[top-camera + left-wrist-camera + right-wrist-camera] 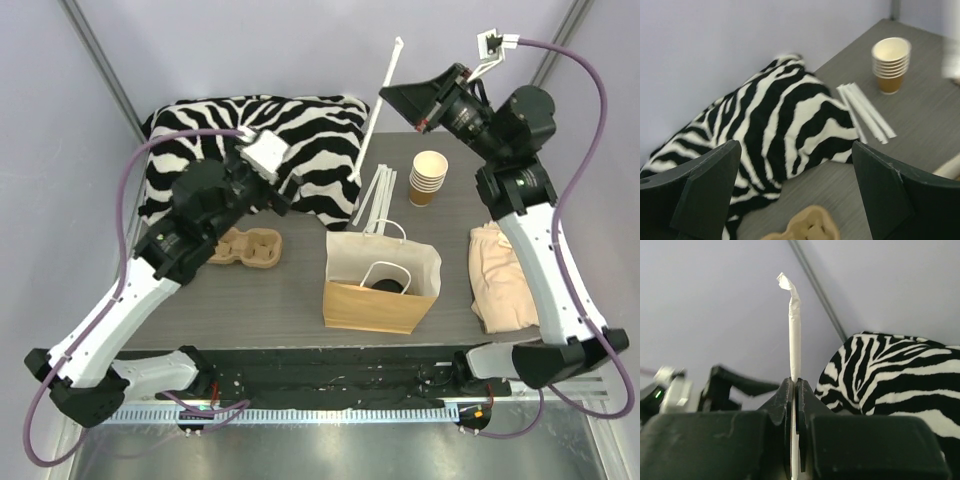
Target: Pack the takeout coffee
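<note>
While my right gripper clamps the straw and left gripper gapes empty, that thin pinch could slip.

The takeout coffee is seen only as a round black lid facing up, its cup hidden, inside the open brown paper bag just right of centre, lower half of the top view.

The left arm reaches from the near left corner toward the tabletop's far left. The left gripper points nearly level with its jaws spread wide and nothing between them. The right arm rises along the right edge, its wrist turned left near the far edge. The right gripper is clamped on a thin white straw.
</note>
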Robot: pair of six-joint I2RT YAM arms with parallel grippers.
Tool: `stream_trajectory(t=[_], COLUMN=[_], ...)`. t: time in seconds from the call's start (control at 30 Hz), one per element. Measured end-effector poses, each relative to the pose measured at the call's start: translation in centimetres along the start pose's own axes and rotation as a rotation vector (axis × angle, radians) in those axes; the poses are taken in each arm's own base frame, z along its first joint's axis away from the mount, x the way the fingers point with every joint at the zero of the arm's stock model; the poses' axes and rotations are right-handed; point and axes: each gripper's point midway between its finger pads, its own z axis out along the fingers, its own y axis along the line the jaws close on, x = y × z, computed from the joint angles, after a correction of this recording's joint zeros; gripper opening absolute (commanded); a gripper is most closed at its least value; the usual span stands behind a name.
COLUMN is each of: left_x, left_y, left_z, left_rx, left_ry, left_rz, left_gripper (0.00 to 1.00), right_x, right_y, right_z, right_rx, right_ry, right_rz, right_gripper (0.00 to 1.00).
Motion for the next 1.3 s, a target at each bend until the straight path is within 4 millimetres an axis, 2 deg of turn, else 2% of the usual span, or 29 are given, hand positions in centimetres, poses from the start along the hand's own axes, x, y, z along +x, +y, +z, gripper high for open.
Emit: stream_trajectory(t=[0.07, 0.13, 0.17, 0.27, 0.4, 0.53, 0.87, 1.1, 1.3], left_x=[1.1, 3.0, 3.5, 4.9, 6.8, 7.9, 7.9, 8.2, 8.3], left_y=[2.5, 5.3, 5.8, 5.9, 5.0, 4.4, 4.0, 3.7, 3.4], left_z=[-0.9, -2.1, -2.5, -3.3, -3.8, -3.9, -3.9, -3.4, -3.2], left_rx=[-0.070, -0.153, -0.171, -0.184, -0.166, -0.151, -0.130, -0.112, -0.096], left_ry=[0.044, 0.110, 0.126, 0.167, 0.224, 0.259, 0.259, 0.269, 0.274], left_rz=[-0.042, -0.089, -0.101, -0.133, -0.153, -0.166, -0.171, -0.173, -0.174], left_gripper=[0.98, 0.98, 0.98, 0.98, 0.98, 0.98, 0.98, 0.98, 0.97], right_x=[0.5, 1.2, 1.4, 2.4, 3.7, 5.2, 10.8, 14.0, 15.8], right_y=[2.3, 5.1, 6.0, 8.0, 9.1, 8.2, 3.6, 2.2, 1.5], right_z=[-1.8, -4.4, -5.4, -8.8, -11.5, -12.6, -14.0, -15.7, -17.1], right_rx=[-0.044, -0.100, -0.117, -0.152, -0.173, -0.170, -0.144, -0.144, -0.160], right_ry=[0.051, 0.106, 0.121, 0.181, 0.243, 0.303, 0.475, 0.537, 0.577], right_rz=[-0.044, -0.133, -0.165, -0.294, -0.394, -0.463, -0.505, -0.486, -0.521], right_gripper=[0.01, 0.01, 0.01, 0.01, 0.01, 0.01, 0.01, 0.01, 0.01])
